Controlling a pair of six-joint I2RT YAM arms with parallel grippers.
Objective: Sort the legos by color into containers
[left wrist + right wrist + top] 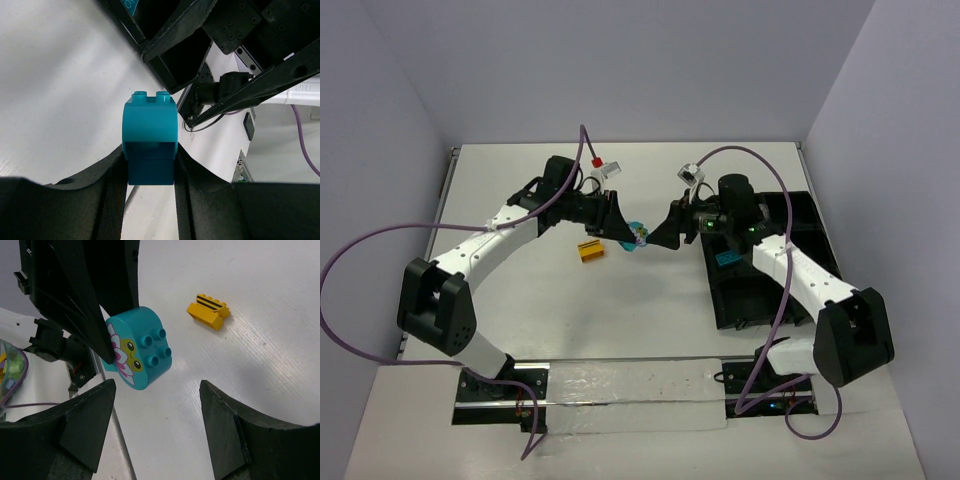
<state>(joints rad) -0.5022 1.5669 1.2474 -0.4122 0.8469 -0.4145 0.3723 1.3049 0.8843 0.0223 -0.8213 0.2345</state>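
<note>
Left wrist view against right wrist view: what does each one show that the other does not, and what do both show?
Only the left wrist view shows the black tray. Only the right wrist view shows the yellow striped brick lying on the table, and the flower face printed on the teal brick. Both show the teal brick and the white table.

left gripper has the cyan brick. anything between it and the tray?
Yes: the right gripper, open, sits directly between the cyan brick in the left gripper and the black tray, facing the brick. The yellow brick lies on the other side, off that path.
</note>
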